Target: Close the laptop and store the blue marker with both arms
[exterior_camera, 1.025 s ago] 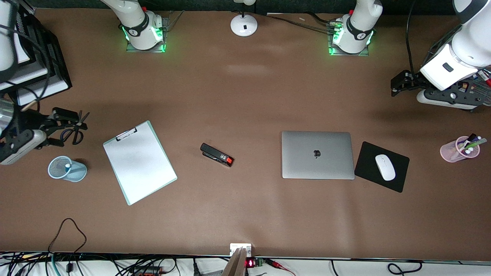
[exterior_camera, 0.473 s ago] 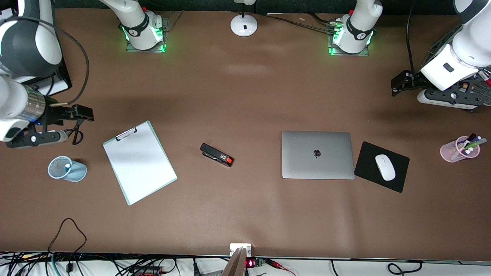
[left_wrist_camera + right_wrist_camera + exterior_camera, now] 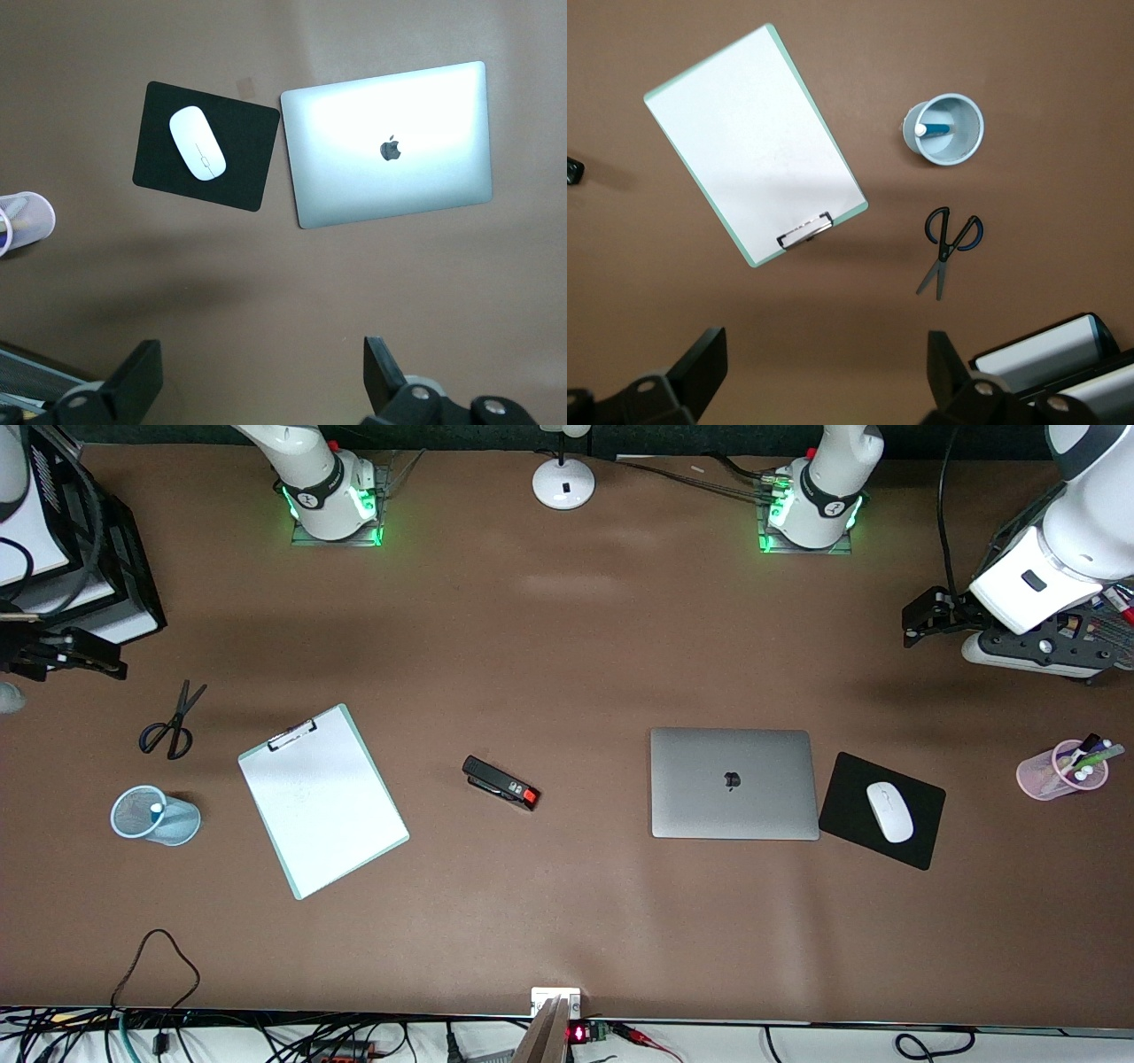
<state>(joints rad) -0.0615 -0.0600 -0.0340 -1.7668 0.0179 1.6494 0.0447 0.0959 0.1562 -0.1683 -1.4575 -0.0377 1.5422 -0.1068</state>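
On table near left arm's end, laptop [image 3: 733,783] lies shut; blue marker [image 3: 936,130] sits in blue cup [image 3: 155,816]. Left gripper [image 3: 257,376] & right gripper [image 3: 824,367] fingers wide, both empty. Risk I see: a low arm swing tipping cup.

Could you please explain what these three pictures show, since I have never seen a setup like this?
These are two white robot arms at a brown table. The front view looks down from across the table; each of the others comes from a camera on one arm's wrist.

The left gripper hangs open over bare table at its end, holding nothing. Below it lie the closed laptop and a white mouse on a black mouse pad; a pink cup of pens stands toward that end.

The right gripper, also open and empty, is at its end, over a clipboard, scissors and a blue cup holding the blue marker. A stapler lies mid-table.
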